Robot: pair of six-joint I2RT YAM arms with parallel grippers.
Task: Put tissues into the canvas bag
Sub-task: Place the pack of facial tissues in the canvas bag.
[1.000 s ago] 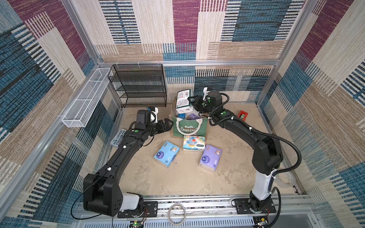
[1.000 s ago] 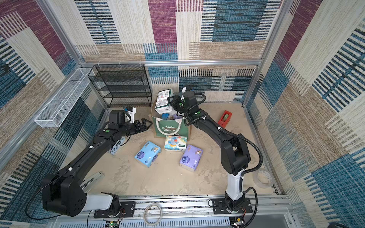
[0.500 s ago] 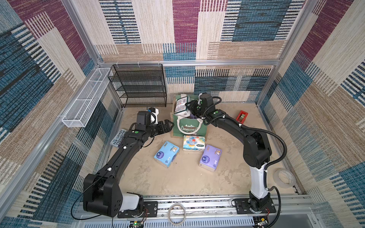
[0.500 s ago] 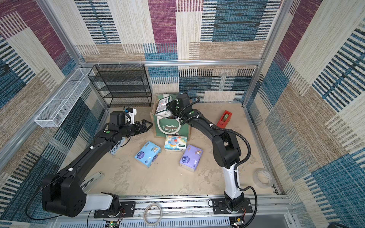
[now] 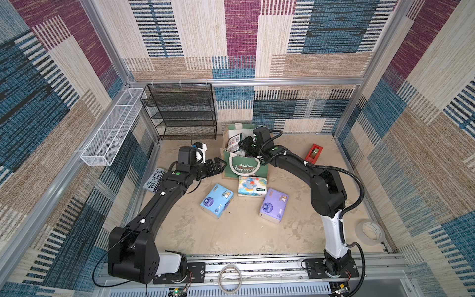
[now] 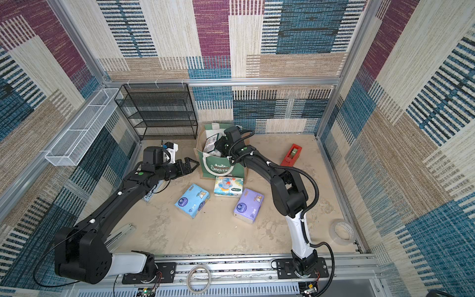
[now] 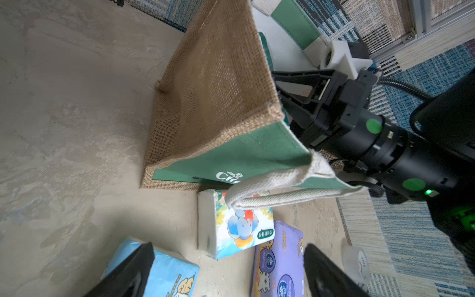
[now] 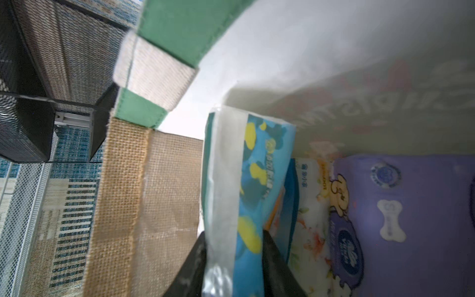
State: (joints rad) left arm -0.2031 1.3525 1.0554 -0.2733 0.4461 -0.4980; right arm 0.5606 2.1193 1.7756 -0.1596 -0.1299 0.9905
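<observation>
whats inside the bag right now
Inside the bag: a lilac pack, a floral pack beside it, and a flat pack on edge, gripped by the right fingers. They cover the bag's floor, so anything beneath is hidden.

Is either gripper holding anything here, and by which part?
Right gripper pinches a flat tissue pack by one end, inside the canvas bag; left gripper is open, empty.

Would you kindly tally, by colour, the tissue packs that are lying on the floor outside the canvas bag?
Light blue pack: 1
White pack with the cartoon elephant: 1
Lilac pack: 1
Total: 3
</observation>
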